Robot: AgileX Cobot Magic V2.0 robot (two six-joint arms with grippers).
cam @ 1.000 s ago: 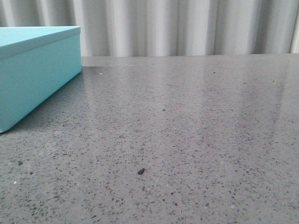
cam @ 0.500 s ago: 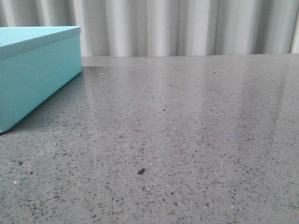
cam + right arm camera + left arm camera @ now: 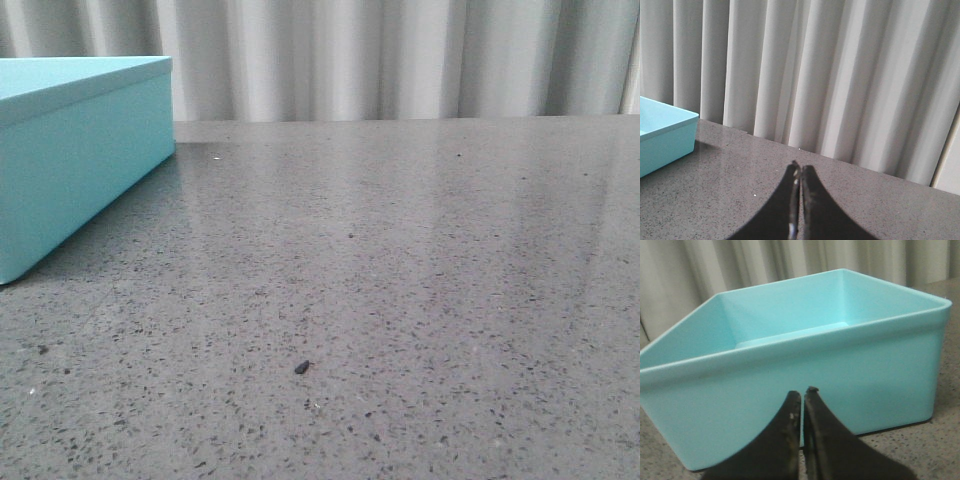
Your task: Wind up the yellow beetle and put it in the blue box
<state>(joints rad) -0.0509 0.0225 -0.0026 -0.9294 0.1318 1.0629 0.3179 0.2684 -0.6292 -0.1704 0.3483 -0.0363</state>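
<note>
The blue box (image 3: 70, 150) stands at the far left of the grey table in the front view. In the left wrist view the blue box (image 3: 805, 340) is open at the top and what I see of its inside is bare. My left gripper (image 3: 803, 392) is shut and empty, just in front of the box's near wall. My right gripper (image 3: 800, 167) is shut and empty above bare table, with a corner of the blue box (image 3: 665, 137) off to one side. The yellow beetle is out of view in every frame. Neither gripper shows in the front view.
The speckled grey table (image 3: 400, 260) runs back to a pleated white curtain (image 3: 400, 55). A small dark speck (image 3: 301, 367) lies on the table near the front.
</note>
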